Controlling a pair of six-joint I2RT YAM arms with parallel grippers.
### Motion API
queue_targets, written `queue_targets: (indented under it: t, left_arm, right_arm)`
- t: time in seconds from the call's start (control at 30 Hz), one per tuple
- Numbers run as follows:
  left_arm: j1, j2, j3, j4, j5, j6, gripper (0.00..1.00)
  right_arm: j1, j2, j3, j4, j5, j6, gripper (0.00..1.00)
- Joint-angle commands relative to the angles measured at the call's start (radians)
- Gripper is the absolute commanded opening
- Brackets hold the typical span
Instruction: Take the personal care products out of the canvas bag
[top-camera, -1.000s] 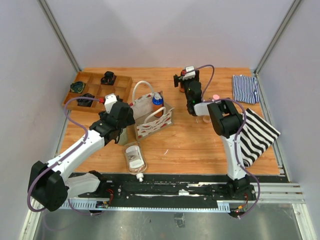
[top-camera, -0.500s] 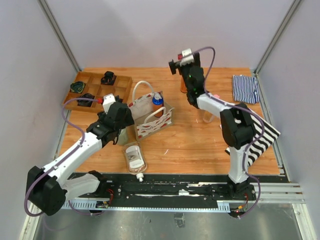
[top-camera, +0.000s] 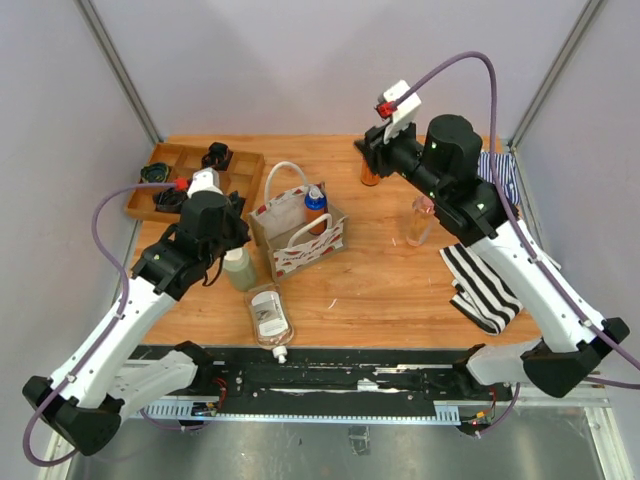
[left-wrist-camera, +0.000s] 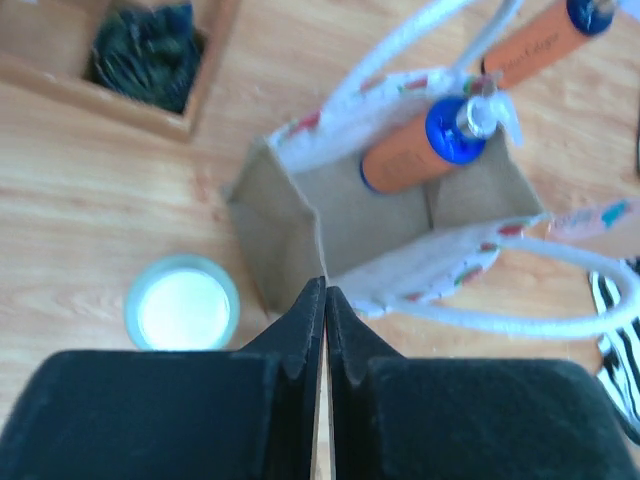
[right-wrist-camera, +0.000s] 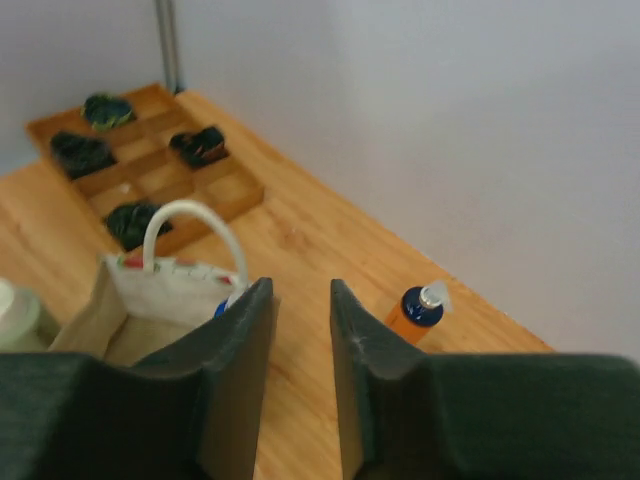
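Canvas bag (top-camera: 298, 226) stands upright and open on the table (top-camera: 385, 275), left of the middle, with its white handles up. Inside it leans an orange bottle with a blue cap (left-wrist-camera: 412, 152). Just beside the bag, toward the left edge, a bottle with a cream cap (top-camera: 238, 268) stands on the wood. A flat clear bottle (top-camera: 268, 315) lies close to the near edge. A second orange bottle (top-camera: 370, 173) stands near the far edge, and a clear bottle with a pink cap (top-camera: 420, 221) stands right of the middle. The left gripper (left-wrist-camera: 325, 297) hangs over the bag's left wall with its jaws pressed together and nothing between them. The right gripper (right-wrist-camera: 300, 292) is raised above the far edge near the second orange bottle, its jaws a little apart and holding nothing. The wooden tray (top-camera: 243, 172) sits in the far-left corner, and a black-and-white striped cloth (top-camera: 485, 287) lies toward the right edge.
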Motion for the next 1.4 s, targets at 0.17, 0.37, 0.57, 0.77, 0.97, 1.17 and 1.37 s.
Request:
queue_targets:
  t: [0.17, 0.37, 0.57, 0.77, 0.97, 1.17, 1.37]
  left_arm:
    - [-0.23, 0.072, 0.02, -0.346, 0.252, -0.019, 0.16]
    - [-0.441, 0.125, -0.05, -0.458, 0.206, -0.217, 0.31]
    - [-0.577, 0.115, -0.188, -0.45, 0.251, -0.428, 0.46]
    - [-0.739, 0.161, -0.265, -0.353, 0.308, -0.579, 0.55]
    - [-0.771, 0.245, -0.302, -0.27, 0.292, -0.601, 0.55]
    - [-0.771, 0.264, -0.357, -0.24, 0.253, -0.639, 0.54]
    - [-0.77, 0.276, -0.415, -0.171, 0.234, -0.658, 0.45]
  right_arm:
    - [0.022, 0.192, 0.069, -0.388, -0.282, 0.124, 0.74]
    - [0.019, 0.263, 0.134, -0.36, -0.248, 0.124, 0.82]
    - [0.009, 0.43, 0.33, -0.438, -0.337, 0.097, 0.85]
    - [0.01, 0.605, 0.475, -0.495, -0.343, 0.078, 0.85]
    - [-0.002, 0.758, 0.573, -0.553, -0.346, 0.065, 0.54]
    - [-0.004, 0.797, 0.552, -0.564, -0.338, 0.061, 0.49]
    - [-0.003, 0.791, 0.493, -0.557, -0.324, 0.057, 0.46]
